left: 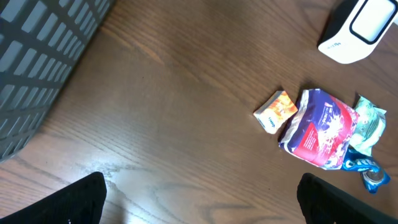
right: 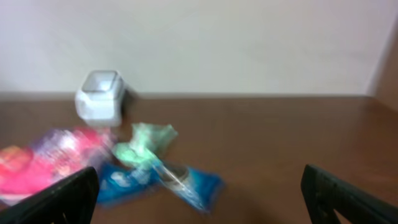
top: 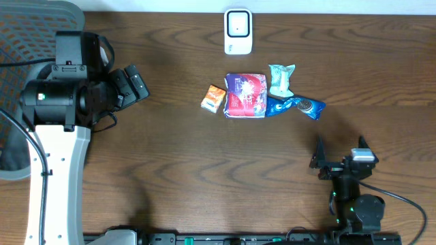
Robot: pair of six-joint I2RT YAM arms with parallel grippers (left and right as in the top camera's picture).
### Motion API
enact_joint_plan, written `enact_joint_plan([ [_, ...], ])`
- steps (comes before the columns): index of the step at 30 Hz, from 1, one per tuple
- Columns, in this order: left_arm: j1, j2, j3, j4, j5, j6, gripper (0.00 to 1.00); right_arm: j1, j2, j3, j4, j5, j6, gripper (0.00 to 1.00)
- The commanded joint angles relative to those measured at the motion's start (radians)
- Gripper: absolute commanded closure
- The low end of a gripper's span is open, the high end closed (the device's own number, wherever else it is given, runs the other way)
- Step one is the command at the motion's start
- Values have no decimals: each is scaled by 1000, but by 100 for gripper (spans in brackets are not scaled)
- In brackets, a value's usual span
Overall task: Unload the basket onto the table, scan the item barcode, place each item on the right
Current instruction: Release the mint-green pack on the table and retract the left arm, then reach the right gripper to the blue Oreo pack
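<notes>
A white scanner (top: 238,31) is seen at the far edge of the wooden counter (top: 170,170). Nearer, four packets are clustered: an orange packet (top: 214,98) just beside a red-and-purple packet (top: 245,95), with a pale green packet (top: 281,79) and a blue packet (top: 297,106) on its other side. The right gripper (top: 340,146) is held with fingers (top: 318,151) spread, well apart from the cluster.

The left arm (top: 60,146), at nine o'clock, has a white link, black cylindrical joints and black cables. The right hand (top: 339,141), five o'clock, is black-fingered.
</notes>
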Motion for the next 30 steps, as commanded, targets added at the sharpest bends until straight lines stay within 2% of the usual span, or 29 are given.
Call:
enact_joint_plan([
  [1,4,0,-2,-3,-10,3,2,-6,-5,-1,56,-350,311,1],
  [3,4,0,-2,-3,-10,3,2,-6,-5,-1,55,-476,389,1],
  [7,4,0,-2,-3,-10,3,2,-6,-5,-1,136,-484,538,1],
  [12,4,0,-2,-3,-10,3,2,-6,-5,0,317,-472,568,1],
  [15,4,0,-2,-3,-10,3,2,-6,3,51,343,-354,565,1],
  [19,4,0,-2,-3,-10,3,2,-7,134,248,111,-326,403,1],
  [21,4,0,-2,-3,-10,3,2,-7,265,395,-72,-325,298,1],
  [22,4,0,-2,-3,-10,3,2,-7,369,501,-192,-313,243,1],
  [27,4,0,-2,-3,-10,3,2,-7,755,871,-568,-301,113,1],
  [28,4,0,-2,-3,-10,3,2,-7,920,1024,-700,-344,44,1],
  [30,4,0,-2,-3,-10,3,2,-7,1016,1101,-763,-417,42,1],
])
